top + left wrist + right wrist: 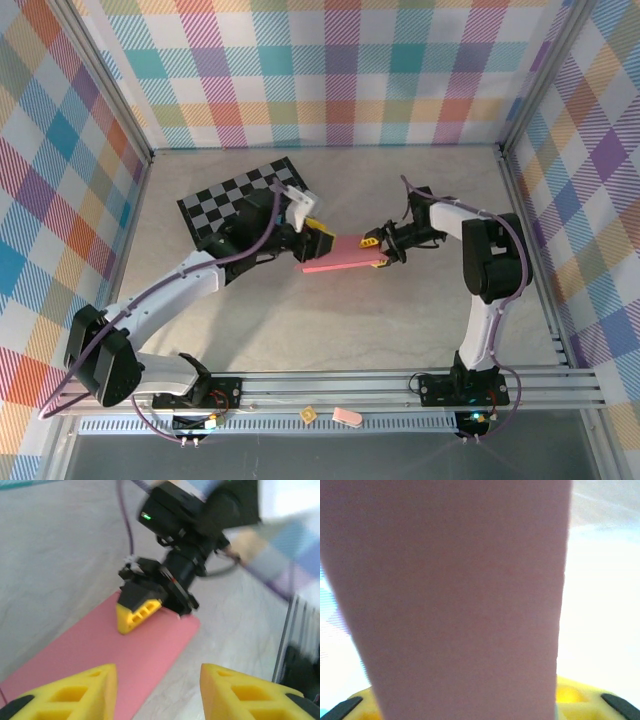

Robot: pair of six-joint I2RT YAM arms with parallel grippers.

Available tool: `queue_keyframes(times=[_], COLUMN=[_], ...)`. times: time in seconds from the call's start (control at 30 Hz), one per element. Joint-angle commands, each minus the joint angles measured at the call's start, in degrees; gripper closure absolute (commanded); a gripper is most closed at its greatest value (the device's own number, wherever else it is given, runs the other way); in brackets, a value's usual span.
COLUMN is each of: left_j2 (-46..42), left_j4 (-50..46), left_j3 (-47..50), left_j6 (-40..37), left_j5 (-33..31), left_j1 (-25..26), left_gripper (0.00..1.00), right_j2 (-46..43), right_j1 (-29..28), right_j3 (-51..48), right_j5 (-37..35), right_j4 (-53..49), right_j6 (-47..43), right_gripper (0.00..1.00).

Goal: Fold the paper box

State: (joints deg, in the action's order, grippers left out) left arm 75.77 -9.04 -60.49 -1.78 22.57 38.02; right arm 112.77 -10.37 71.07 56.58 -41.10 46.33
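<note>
The walls (330, 70) all round are plaid panels in pastel checks, closing in a pale, mottled surface (300, 330) on three sides. An aluminium rail (400, 385) runs along the near edge.

Counting up: one paper box (340, 255), one black-and-grey checkered board (235, 200) towards the far left corner, and two arms. Two small loose bits lie by the rail, one yellow (309, 413) and one pink (346, 415).

The box is about over the middle of the surface, pink face up and folded flat into a long narrow slab. Its long axis runs from the left edge towards the right edge, close to parallel with the near edge. One short end points at each arm. It hangs just above the surface.

The left claw (318, 235) hovers at the box's left end. Its yellow fingers (80, 692) stand apart and grip nothing, with the pink face stretching away below them.

The right claw (377, 253) is clamped on the right end of the box, a yellow finger on each side of it. In its own wrist view the pink card rises up between the two fingers.
</note>
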Motion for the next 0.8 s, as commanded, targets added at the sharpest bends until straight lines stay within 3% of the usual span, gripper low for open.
queue_keyframes(times=[0.0, 0.2, 0.53, 0.77], left_j2=[2.55, 3.55, 10.51, 14.44], left_j4=[-13.40, -11.76, -10.43, -9.35], left_j3=[-2.79, 0.14, -0.37, -1.74], left_j6=[-21.56, -35.83, -42.92, -43.33], left_j5=[-8.39, -19.06, -18.61, -19.50], left_j1=[4.59, 8.88, 8.89, 8.89], left_gripper=[0.51, 0.43, 0.38, 0.38], right_j2=[1.81, 2.10, 2.22, 1.67], right_j1=[1.65, 2.28, 2.63, 2.67], right_j3=[-0.12, -0.11, -1.54, -4.37], right_j5=[1.06, 4.03, 4.40, 5.77], right_j4=[-10.84, -13.86, -15.15, -13.72], right_j6=[2.39, 2.05, 2.00, 3.12], right_gripper=[0.59, 0.60, 0.60, 0.60])
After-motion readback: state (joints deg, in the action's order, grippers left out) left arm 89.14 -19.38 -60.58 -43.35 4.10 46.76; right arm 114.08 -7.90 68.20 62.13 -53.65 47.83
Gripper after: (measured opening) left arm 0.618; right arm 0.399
